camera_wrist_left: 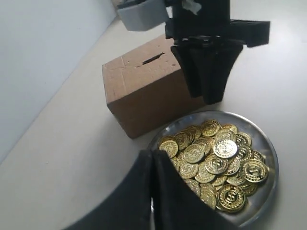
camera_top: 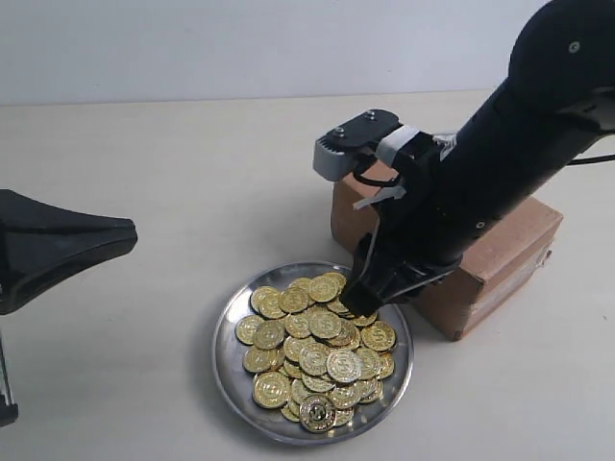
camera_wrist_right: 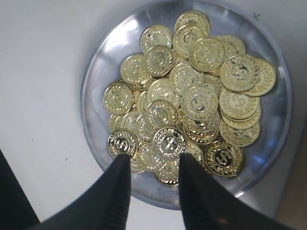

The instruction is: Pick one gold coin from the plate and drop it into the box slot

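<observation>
The shiny silver plate (camera_top: 227,360) holds a heap of several gold coins (camera_top: 317,348). Behind it stands the brown cardboard box (camera_top: 509,240). The box slot (camera_wrist_left: 153,59) shows only in the left wrist view, as a dark slit in the box (camera_wrist_left: 144,91). My right gripper (camera_top: 360,300) hangs open over the coins at the plate's side nearest the box. In its wrist view the gripper (camera_wrist_right: 151,160) straddles coins (camera_wrist_right: 187,96) near the plate rim (camera_wrist_right: 88,96) and holds nothing. Left of the plate and apart from it, my left gripper (camera_top: 125,235) is shut and empty.
The box touches or nearly touches the plate's far right rim. The right arm (camera_top: 500,154) reaches over the box and hides its top in the exterior view. In the left wrist view the left gripper (camera_wrist_left: 152,155) points towards the plate (camera_wrist_left: 271,158) and box.
</observation>
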